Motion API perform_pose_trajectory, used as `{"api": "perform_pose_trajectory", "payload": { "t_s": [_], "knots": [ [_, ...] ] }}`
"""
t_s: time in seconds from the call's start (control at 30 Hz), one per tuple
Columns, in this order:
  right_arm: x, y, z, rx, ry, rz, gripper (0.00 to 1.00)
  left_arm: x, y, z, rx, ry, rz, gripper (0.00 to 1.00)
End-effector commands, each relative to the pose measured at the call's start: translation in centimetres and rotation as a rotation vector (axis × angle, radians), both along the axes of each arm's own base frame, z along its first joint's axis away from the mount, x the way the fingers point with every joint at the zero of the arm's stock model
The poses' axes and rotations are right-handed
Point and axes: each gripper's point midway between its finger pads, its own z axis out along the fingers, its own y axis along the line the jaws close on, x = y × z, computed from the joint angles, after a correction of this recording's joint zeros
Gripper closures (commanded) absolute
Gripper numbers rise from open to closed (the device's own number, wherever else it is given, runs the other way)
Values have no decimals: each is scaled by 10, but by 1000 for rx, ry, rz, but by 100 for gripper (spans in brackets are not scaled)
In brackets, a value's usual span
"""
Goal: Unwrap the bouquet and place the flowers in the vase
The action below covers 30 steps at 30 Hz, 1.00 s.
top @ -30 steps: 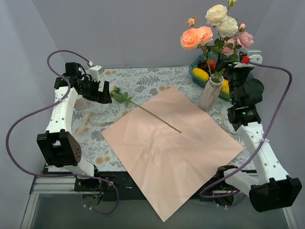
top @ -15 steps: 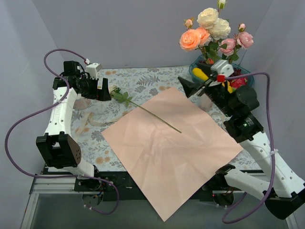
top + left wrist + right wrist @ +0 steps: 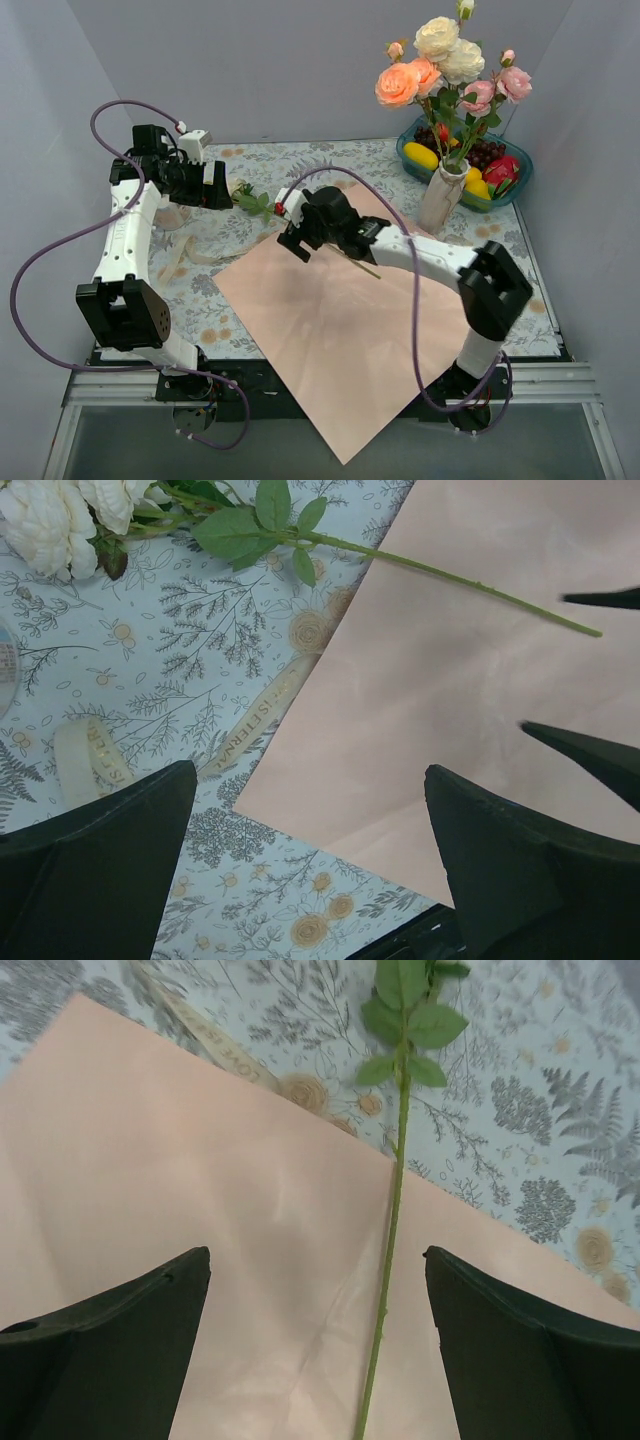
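Right pincer (image 3: 316,1252) jaws apart, empty, over pink paper (image 3: 180,1170). Rose stem (image 3: 392,1210) runs between the jaws, right of frame centre, seemingly untouched. Left pincer (image 3: 310,770) jaws also apart.

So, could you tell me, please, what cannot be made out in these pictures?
Loose rose: right wrist view, bloom cut by top edge, stem end by bottom edge.
Ribbon lettering: left wrist view, too small to read whole.
Fruit bowl: top view, partly behind vase and flowers.
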Motion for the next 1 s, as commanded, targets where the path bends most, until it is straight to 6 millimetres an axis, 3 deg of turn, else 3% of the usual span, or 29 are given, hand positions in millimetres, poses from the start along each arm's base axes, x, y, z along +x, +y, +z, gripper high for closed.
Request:
{"api": "perform_pose_trajectory", "payload": {
  "t_s": [0.0,0.03,0.07,0.17,0.27,0.47,0.63,0.8,0.97],
  "knots": [
    [60,20,-29,-45,58,-32,5,-2,0,20,2,-39,-17,2],
    [73,18,-33,-52,76,-54,6,-2,0,21,5,-40,-18,2],
    [89,28,-30,-37,73,-65,5,-2,1,21,7,-44,-21,2],
    [115,41,-36,-44,93,-96,5,-3,1,14,11,-35,-22,2],
    [129,47,-58,-61,151,-114,5,-2,2,8,15,-20,-25,2],
    [131,51,-95,-48,261,-120,12,-4,-4,21,-2,-68,-65,2],
    [126,56,-119,-43,320,-122,21,-2,-2,16,5,-41,-66,2],
    [126,57,-130,-41,338,-128,25,-2,-3,15,3,-50,-67,2],
    [126,59,-139,-51,353,-129,34,-4,-3,13,5,-45,-66,2]
  ]
}}
